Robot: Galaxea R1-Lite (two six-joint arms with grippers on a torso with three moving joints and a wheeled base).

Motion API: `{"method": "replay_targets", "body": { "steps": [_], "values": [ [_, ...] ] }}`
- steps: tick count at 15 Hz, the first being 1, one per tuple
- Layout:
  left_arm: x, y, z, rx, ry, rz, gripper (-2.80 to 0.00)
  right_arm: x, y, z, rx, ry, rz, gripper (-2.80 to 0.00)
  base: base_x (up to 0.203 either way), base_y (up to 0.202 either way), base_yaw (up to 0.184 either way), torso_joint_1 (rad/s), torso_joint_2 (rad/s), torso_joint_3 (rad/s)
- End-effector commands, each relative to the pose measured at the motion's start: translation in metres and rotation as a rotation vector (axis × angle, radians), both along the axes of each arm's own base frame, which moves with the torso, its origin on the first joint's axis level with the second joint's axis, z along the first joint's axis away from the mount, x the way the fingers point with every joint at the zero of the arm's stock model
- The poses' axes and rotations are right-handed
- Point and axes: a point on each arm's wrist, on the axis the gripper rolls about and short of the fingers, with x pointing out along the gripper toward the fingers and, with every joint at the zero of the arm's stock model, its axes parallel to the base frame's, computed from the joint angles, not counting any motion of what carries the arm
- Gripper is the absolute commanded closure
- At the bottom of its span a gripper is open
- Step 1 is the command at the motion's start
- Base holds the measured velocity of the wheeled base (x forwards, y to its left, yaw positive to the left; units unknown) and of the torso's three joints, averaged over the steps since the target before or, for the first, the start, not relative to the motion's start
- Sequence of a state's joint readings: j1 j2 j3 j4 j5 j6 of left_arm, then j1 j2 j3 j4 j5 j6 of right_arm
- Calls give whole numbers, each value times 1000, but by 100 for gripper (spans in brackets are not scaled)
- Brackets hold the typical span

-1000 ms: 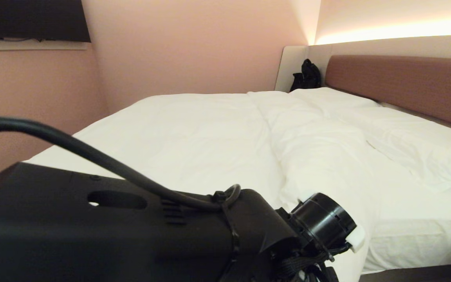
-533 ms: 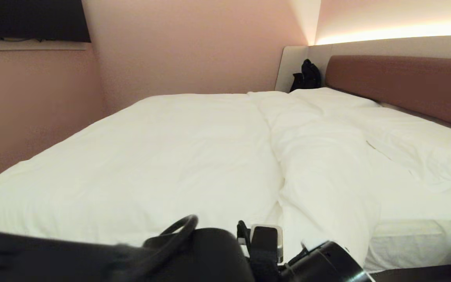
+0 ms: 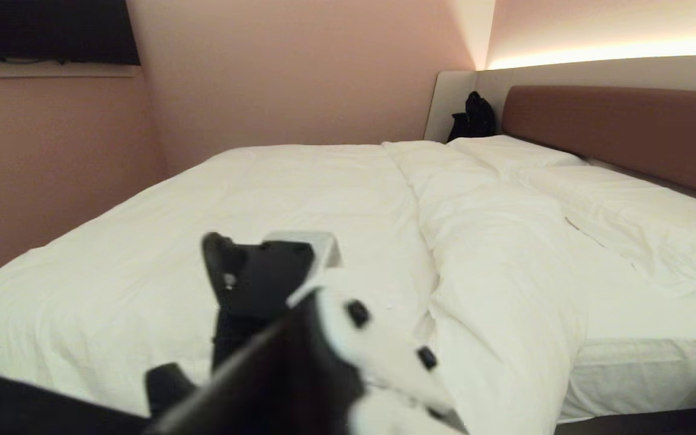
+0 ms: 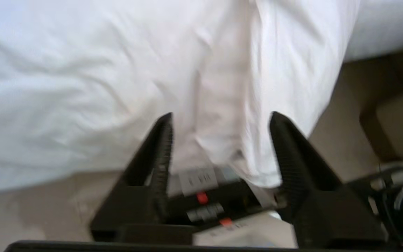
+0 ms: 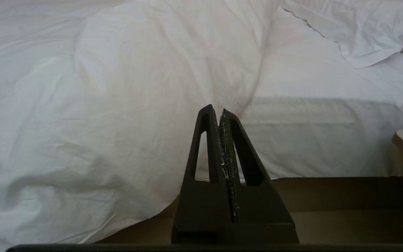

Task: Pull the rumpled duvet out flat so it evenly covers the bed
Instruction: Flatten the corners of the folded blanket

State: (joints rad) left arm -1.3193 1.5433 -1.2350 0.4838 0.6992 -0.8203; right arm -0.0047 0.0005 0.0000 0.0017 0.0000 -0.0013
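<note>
Swung up over duvet (image 3: 299,199) since earlier frame: left hand (image 4: 220,120), fingers apart, empty. Right hand (image 5: 219,112) pinched shut, beside bed (image 3: 644,368).

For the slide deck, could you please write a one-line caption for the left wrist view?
Left claw, fingers apart, straddling the hanging fold of the white duvet at the bed's edge.

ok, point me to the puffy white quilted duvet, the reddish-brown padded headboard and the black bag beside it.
puffy white quilted duvet (image 3: 299,199): head view, flat top surface.
reddish-brown padded headboard (image 3: 620,130): head view, front padding.
black bag (image 3: 473,118): head view, its middle.
</note>
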Motion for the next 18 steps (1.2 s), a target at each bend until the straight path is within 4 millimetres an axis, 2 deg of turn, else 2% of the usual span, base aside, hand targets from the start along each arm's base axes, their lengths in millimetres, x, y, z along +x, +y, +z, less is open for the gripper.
{"method": "replay_targets", "body": {
  "steps": [1, 4, 7, 10, 13, 15, 18],
  "values": [
    [-5, 49, 32, -98, -80, 44, 0, 0, 0, 0, 0, 1, 0, 0, 0, 0, 0, 0, 0, 0],
    [11, 94, 51, -132, -159, 200, 0, 0, 0, 0, 0, 1, 0, 0, 0, 0, 0, 0, 0, 0],
    [22, 139, 65, -119, -261, 447, 0, 0, 0, 0, 0, 1, 0, 0, 0, 0, 0, 0, 0, 0],
    [22, 185, 76, -125, -339, 718, 0, 0, 0, 0, 0, 1, 0, 0, 0, 0, 0, 0, 0, 0],
    [-5, 224, 82, -160, -425, 948, 0, 0, 0, 0, 0, 1, -1, 0, 0, 0, 0, 0, 0, 0],
    [-38, 243, 81, -214, -497, 1030, 0, 0, 0, 0, 0, 1, 0, 0, 0, 0, 0, 0, 0, 0],
    [-87, 259, 63, -264, -609, 1061, 0, 0, 0, 0, 0, 1, 0, 0, 0, 0, 0, 0, 0, 0]
  ]
}}
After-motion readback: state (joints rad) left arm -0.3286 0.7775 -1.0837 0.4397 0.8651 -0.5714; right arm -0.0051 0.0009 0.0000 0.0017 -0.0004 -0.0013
